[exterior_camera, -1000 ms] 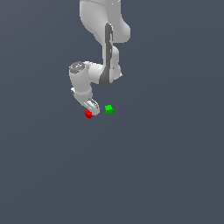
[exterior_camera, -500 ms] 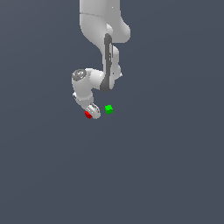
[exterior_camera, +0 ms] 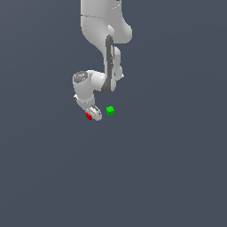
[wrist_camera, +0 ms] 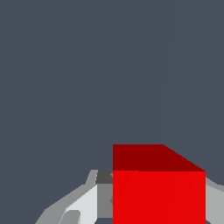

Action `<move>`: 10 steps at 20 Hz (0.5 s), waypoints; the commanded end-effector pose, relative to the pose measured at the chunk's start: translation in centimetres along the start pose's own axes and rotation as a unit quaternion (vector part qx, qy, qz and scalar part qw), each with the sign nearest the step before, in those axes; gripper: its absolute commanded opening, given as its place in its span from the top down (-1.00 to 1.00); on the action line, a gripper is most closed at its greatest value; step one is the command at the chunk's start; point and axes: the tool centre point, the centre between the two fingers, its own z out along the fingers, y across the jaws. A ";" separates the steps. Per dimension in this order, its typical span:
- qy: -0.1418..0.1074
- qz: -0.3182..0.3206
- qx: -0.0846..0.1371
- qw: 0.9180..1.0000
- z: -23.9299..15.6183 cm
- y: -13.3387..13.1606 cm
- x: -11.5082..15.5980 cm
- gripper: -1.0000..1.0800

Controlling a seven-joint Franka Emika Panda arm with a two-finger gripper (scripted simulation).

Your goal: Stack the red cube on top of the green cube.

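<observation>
The red cube [exterior_camera: 89,116] sits between the fingers of my white gripper [exterior_camera: 92,114], low against the dark grey floor. In the wrist view the red cube [wrist_camera: 159,192] looms large, and a grey finger [wrist_camera: 89,199] presses against each of its sides. My gripper [wrist_camera: 159,205] is shut on it. The green cube [exterior_camera: 110,111] rests by itself a short way toward the exterior view's right of the gripper, apart from it. It is out of the wrist view.
The white arm [exterior_camera: 104,40] comes down from the top of the exterior view and bends at its elbow just above the green cube. A plain dark grey floor [exterior_camera: 168,168] surrounds both cubes.
The wrist has shifted only slightly over the red cube. The red cube and the green cube stay where they were.
</observation>
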 end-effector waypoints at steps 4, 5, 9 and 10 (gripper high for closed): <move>0.000 0.000 0.000 1.000 0.0 0.0 0.0 1.00; 0.000 0.000 0.000 1.000 0.0 0.0 0.0 1.00; 0.000 0.000 0.000 1.000 -0.6 0.0 0.0 1.00; 0.000 0.000 0.000 1.000 -0.8 0.0 0.0 1.00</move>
